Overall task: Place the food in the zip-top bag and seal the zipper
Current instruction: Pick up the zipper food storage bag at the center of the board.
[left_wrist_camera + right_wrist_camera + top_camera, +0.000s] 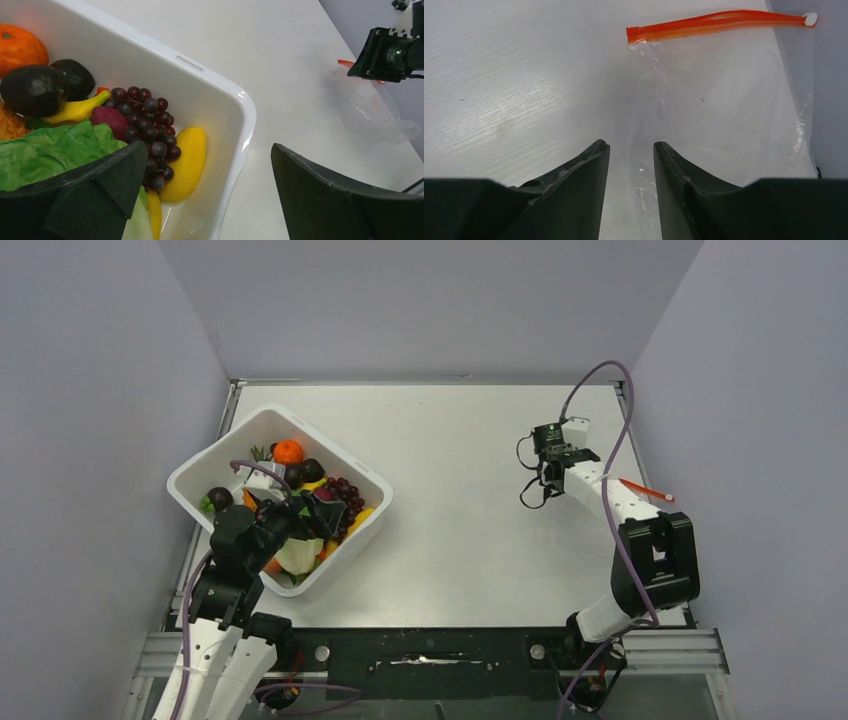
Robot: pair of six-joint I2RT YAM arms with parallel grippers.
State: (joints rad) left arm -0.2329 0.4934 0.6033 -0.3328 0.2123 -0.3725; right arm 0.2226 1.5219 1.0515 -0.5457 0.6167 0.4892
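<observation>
The food lies in a white tub [222, 452]: purple grapes [150, 120], green lettuce [55, 145], an orange [17, 47], a dark plum [32, 90], a banana [80, 107] and a yellow fruit [187, 160]. My left gripper [210, 147] is wide open and empty. It is above the tub, with both fingers over the food. The clear zip-top bag [724, 100] lies flat at the right, its red zipper [719, 21] at the far end. My right gripper [630, 144] hovers over the bag's left edge, jaws slightly apart and empty.
In the top view the right arm hides most of the bag; only the red strip [645, 490] shows by the table's right edge. The white slider [809, 19] sits at the zipper's right end. The right wall stands close beside the bag.
</observation>
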